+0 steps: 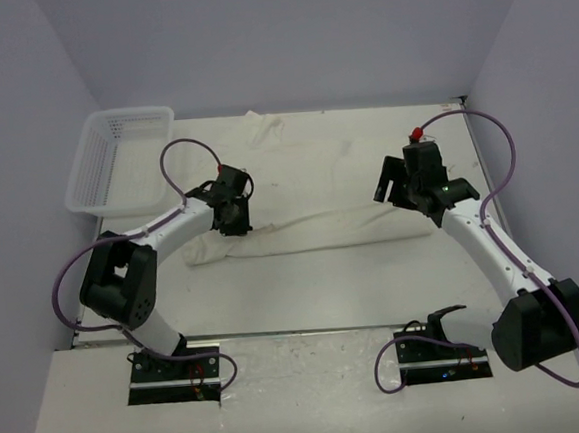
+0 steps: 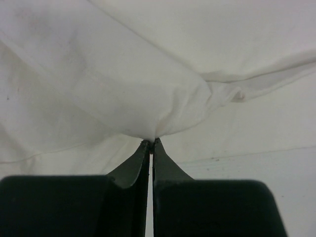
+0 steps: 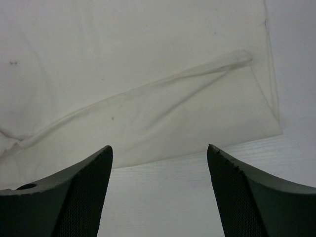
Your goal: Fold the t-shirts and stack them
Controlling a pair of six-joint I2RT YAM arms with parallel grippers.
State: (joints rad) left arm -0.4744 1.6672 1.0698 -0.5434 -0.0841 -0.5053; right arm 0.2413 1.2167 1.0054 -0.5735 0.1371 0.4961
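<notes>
Left gripper [image 2: 150,143] sits on the left side of the table [image 1: 306,295], with a white basket [image 1: 115,165] off to its far left. Its two fingers are pressed tight together on a little bunch of cloth. That cloth is the near left edge of the t-shirt [image 1: 326,173], and it puckers up into a small peak where the fingers bite it. In the middle, the cream shirt lies spread out on the table between the two arms. Its near part seems folded over into a long thick strip. It is soft, light and floppy, so it will likely sag and wrinkle when lifted, and a thin pinch could slip out. It is best held at an edge or corner, with all the layers in the bite and one hold on each side. On the right, the right gripper [image 3: 159,148] hangs just above the shirt's near right corner, with its fingers spread wide and nothing between them. It looks ready to come down and pinch that corner.
</notes>
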